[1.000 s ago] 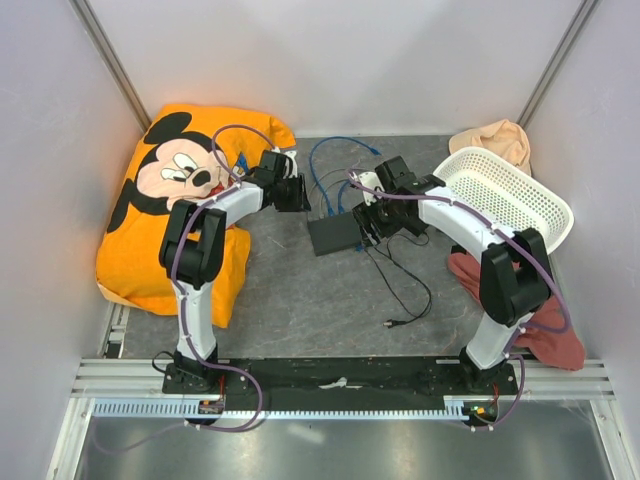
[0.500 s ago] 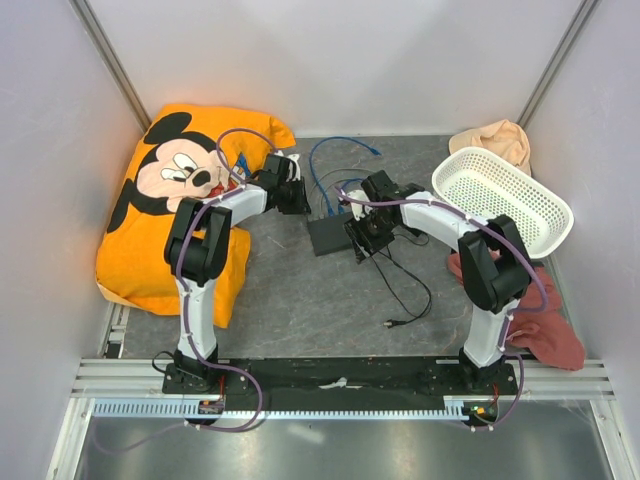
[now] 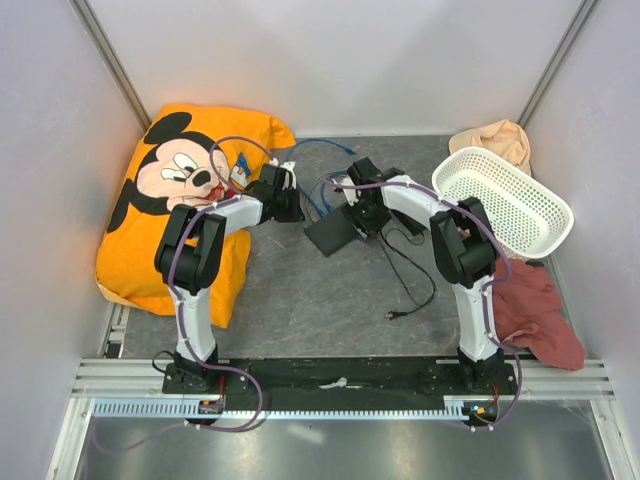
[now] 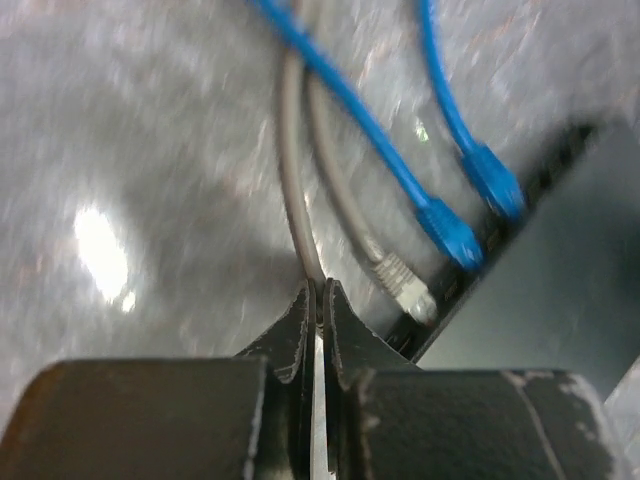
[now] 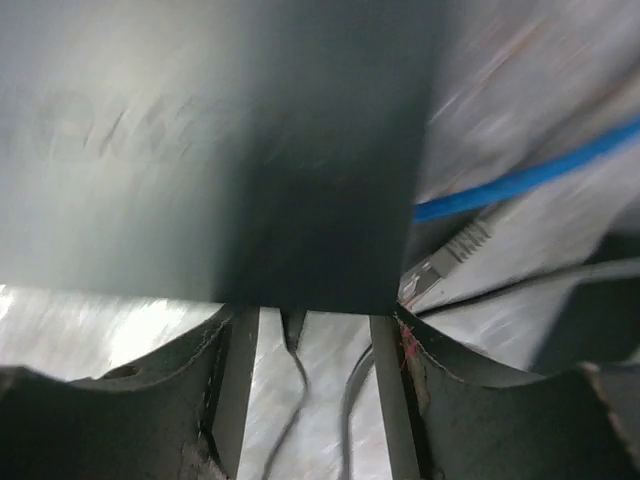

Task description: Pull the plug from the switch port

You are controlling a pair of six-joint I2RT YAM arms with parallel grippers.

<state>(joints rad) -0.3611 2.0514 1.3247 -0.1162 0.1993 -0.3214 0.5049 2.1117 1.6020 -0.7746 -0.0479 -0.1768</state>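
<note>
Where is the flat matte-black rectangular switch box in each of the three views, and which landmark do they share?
Top external: the flat matte-black rectangular switch box lies near the centre, tilted.
Left wrist: its corner fills the lower right, beside the grey cable.
Right wrist: it fills the upper left, blurred.
Shared landmark: the blue cable.

Left arm (image 3: 196, 312) and right arm (image 3: 474, 322): white links, black joints, looping purple cables (image 3: 375, 186). Left tool (image 4: 318, 296) and right tool (image 5: 310, 330) are scuffed black.
</note>
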